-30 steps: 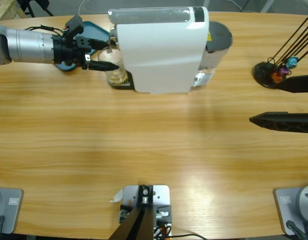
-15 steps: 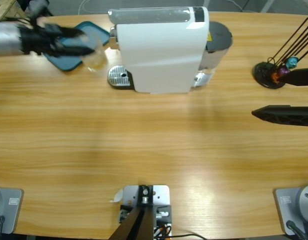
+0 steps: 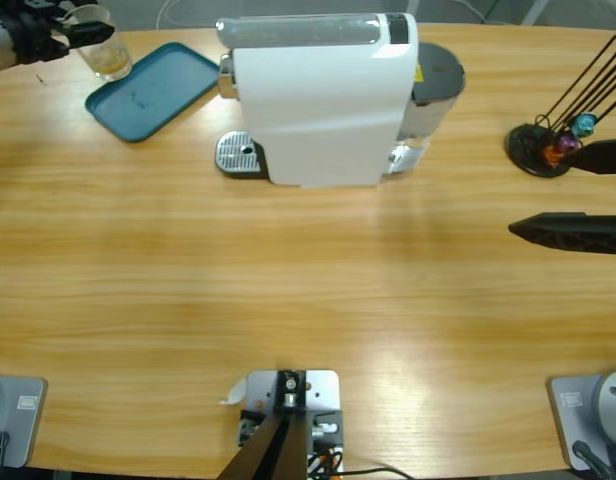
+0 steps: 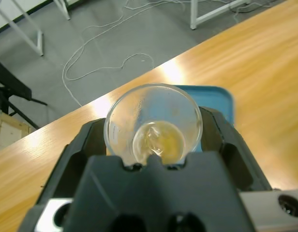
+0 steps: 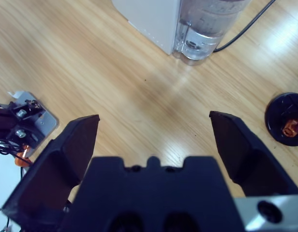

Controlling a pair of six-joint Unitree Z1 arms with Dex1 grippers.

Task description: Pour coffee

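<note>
Wooden planks of the desk [image 3: 288, 300] run from side to side under us in the high view, and beyond its far edge our left wrist view shows grey floor with loose cables.

Our left gripper [image 3: 83, 35] is at the far left corner in the high view, its jaws closed around a clear glass tumbler [image 3: 100, 42]. We see the same glass [image 4: 153, 123] pinched between the two black jaws in the left wrist view, looking down into its open mouth. At its bottom sits the coffee [image 4: 161, 142], a shallow pale amber pool; in the high view it shows as a yellowish tint low in the glass. The tumbler is just beside the far left end of a blue tray [image 3: 153, 90], whose corner also shows behind the glass in the wrist view [image 4: 221, 99].

A white coffee machine [image 3: 323, 100] stands at the far middle of the desk, with a round metal drip plate [image 3: 238, 155] at its left foot and a clear water tank [image 5: 207, 29] at its right end.

Our right gripper [image 3: 588, 195] comes in from the right edge, its jaws spread wide with nothing between them; the right wrist view shows bare wood in the gap. Near it, a black round stand [image 3: 538, 148] carries thin black rods and small shiny coloured capsules [image 3: 573, 135].
</note>
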